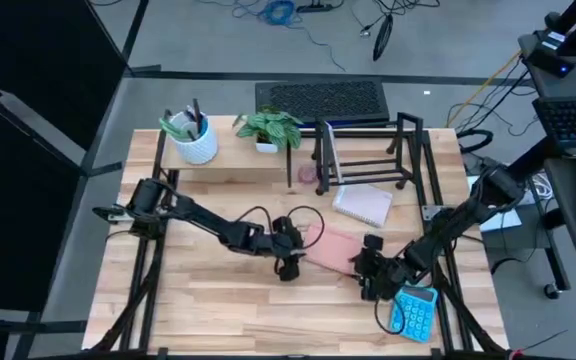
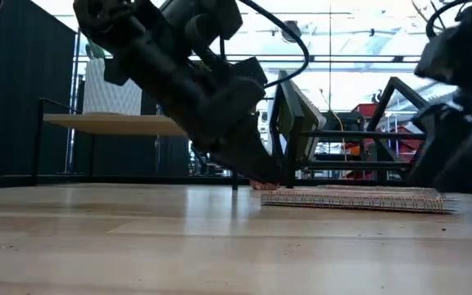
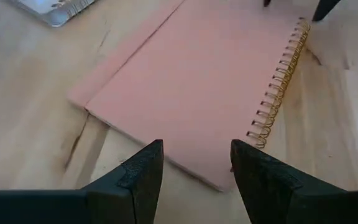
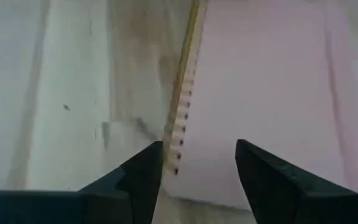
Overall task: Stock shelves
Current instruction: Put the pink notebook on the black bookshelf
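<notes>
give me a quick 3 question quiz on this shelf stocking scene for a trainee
1. True or false: the pink notebook lies flat on the table.
2. Which gripper is nearer the blue calculator: left or right?
3. What stands on the wooden shelf? A) a white pen cup and a plant B) a calculator C) nothing

Key: 1 true; 2 right; 3 A.

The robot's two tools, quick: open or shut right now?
Left tool: open, over the flat pink spiral-bound notebook.
Right tool: open, at the notebook's spiral edge.
</notes>
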Controlling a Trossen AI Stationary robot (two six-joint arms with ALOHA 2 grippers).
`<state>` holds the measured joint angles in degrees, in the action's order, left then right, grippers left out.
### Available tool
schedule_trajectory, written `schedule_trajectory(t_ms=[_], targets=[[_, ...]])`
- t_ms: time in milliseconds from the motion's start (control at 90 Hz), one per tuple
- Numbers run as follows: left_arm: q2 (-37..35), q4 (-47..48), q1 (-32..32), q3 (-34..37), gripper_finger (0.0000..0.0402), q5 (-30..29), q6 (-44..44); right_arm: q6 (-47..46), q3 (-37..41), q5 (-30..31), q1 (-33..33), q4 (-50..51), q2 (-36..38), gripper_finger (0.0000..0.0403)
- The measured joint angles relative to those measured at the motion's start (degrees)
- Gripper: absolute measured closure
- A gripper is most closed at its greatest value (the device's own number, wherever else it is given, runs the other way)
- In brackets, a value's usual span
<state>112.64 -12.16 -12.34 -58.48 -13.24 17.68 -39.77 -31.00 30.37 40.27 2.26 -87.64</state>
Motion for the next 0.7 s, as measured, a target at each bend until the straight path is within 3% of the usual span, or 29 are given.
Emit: schedule_trajectory(t_ms=[278,500,700], targets=[[1.9,-2.3,-1.3,-0.1,0.0228,15.2,4.5,0.3,-0.8,-6.4,1.6,-1.2,-0.5,0.0231],[2.6,-13.3,-2.9,-0.1,0.0228,23.2,3.1,5.3,-5.0,-6.9,2.1,2.7,-0.7,0.0232],[0.3,-10.7,-2.1,-1.1,0.0228,23.7,1.5,10.8,-9.0,-6.4,2.7,7.7,-0.7,0.0232]])
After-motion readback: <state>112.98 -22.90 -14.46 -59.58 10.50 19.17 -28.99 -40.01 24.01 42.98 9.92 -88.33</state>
